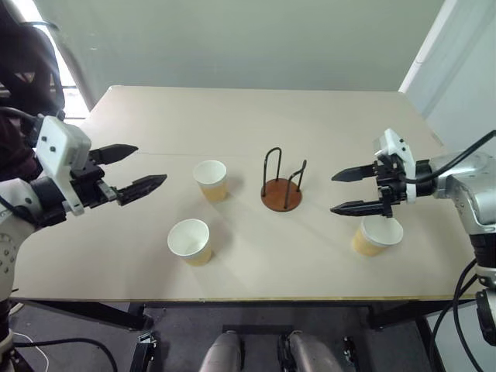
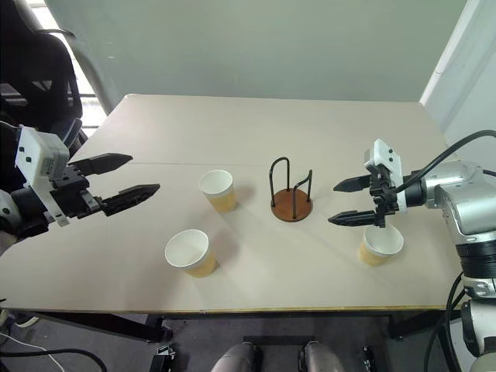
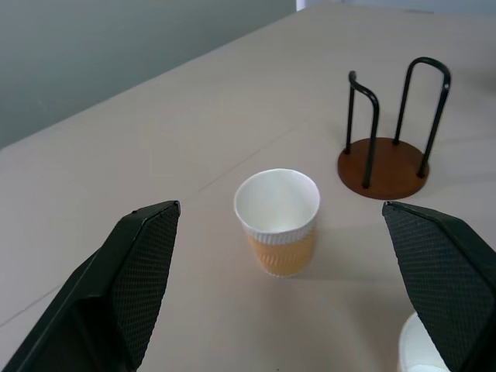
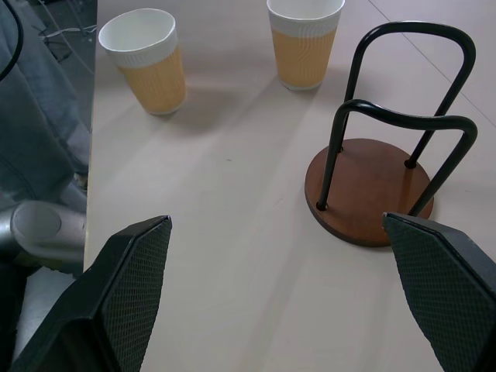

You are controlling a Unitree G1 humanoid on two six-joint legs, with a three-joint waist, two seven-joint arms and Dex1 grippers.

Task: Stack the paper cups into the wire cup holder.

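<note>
With both the left gripper (image 1: 142, 170) and right gripper (image 1: 349, 191) open and empty, the right one should drop to the cup (image 1: 377, 235) at five o'clock of the holder (image 1: 281, 194), gripping its wall squarely.

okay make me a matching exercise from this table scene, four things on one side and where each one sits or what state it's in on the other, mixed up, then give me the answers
Things:
1. wire cup holder
2. cup nearest the table's front edge
3. cup under the right gripper
4. left gripper

Places or states:
A. jaws wide open, holding nothing
B. empty, standing mid-table
C. upright, on the robot's left side
D. upright, on the robot's right side, beneath open jaws

Pairs: 1-B, 2-C, 3-D, 4-A
</note>
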